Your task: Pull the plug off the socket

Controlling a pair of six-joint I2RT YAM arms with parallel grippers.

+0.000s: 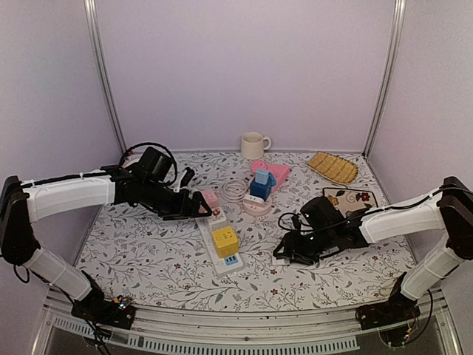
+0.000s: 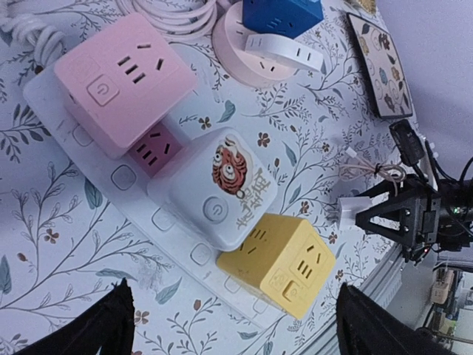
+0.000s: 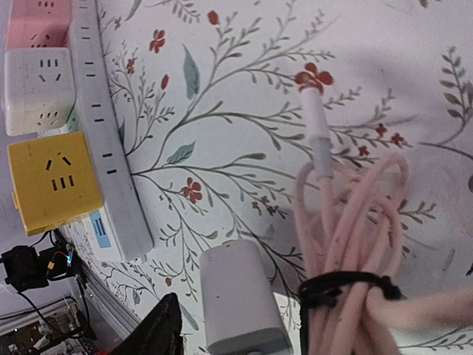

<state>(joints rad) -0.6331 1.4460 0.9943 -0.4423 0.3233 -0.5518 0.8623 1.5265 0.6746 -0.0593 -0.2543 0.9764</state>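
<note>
the white plug [image 3: 240, 299] lies loose on the table [image 3: 355, 66] just under the right end effector [image 1: 284, 251], jaws parted, clear of the socket strip [image 3: 103, 140] to its left; left end effector [image 1: 199, 205], spread, is farther.

three cube adapters [image 2: 222, 185] on one power strip [image 2: 123, 177], one mug [image 1: 254, 145].

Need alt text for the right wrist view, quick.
A white charger lies on the floral table beside a tied pink cable. At left, a power strip carries a pink cube, a white cube and a yellow cube.
</note>
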